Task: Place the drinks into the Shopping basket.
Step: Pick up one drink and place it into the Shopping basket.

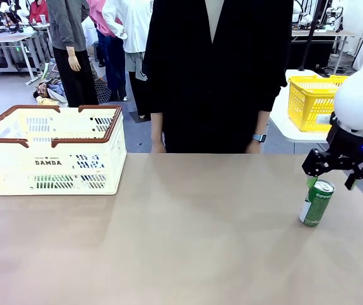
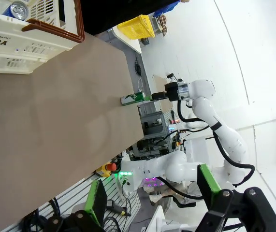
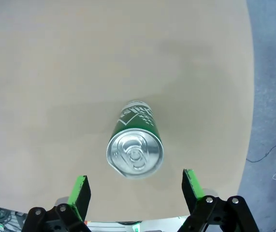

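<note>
One green drink can (image 1: 316, 203) stands upright near the table's right edge. My right gripper (image 1: 331, 183) hangs open just above it, a finger on either side of its silver top. From the right wrist view the can (image 3: 135, 145) sits centred just ahead of my open right gripper (image 3: 136, 188), untouched. The cream Shopping basket (image 1: 16, 152) with a brown rim stands at the table's far left. In the left wrist view my left gripper (image 2: 152, 191) is open and holds nothing. Farther off there are the basket (image 2: 12, 43), a blue-and-white can (image 2: 18, 9) inside it, and the green can (image 2: 130, 98).
A person in black (image 1: 213, 76) stands at the far side, hands low at the table edge. A yellow mesh basket (image 1: 311, 98) sits on another table at the back right. The table's right edge (image 3: 246, 121) runs close to the can.
</note>
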Tool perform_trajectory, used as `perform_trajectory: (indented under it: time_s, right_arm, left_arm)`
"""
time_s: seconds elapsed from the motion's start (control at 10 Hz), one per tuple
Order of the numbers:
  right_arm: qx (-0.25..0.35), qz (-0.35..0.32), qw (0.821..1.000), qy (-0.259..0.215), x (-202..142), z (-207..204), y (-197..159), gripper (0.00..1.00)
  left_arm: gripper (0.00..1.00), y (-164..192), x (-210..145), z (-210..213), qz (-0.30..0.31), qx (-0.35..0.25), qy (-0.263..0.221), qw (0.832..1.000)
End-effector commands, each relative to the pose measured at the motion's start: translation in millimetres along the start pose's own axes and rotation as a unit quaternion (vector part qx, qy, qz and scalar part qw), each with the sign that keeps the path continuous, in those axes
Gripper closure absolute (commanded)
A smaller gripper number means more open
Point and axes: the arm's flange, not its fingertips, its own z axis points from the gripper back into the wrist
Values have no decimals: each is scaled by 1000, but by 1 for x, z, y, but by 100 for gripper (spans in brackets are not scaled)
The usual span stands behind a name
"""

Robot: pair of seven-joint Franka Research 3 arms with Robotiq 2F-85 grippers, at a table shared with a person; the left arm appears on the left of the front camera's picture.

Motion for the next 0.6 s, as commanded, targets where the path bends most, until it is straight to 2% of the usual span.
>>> perform_trajectory:
  time_s: [0.0, 0.2, 0.5]
  right_arm:
    - [23, -3, 1000, -13, 6, -22, -2, 0]
    - [17, 11, 1000, -1, 8, -39, -1, 0]
    - [14, 16, 1000, -8, 9, -44, 1, 0]
  left_arm:
    - [0, -1, 0, 1, -7, -11, -1, 1000]
    - [0, -1, 0, 1, -7, -11, -1, 1000]
    - [0, -1, 0, 1, -7, -11, -1, 1000]
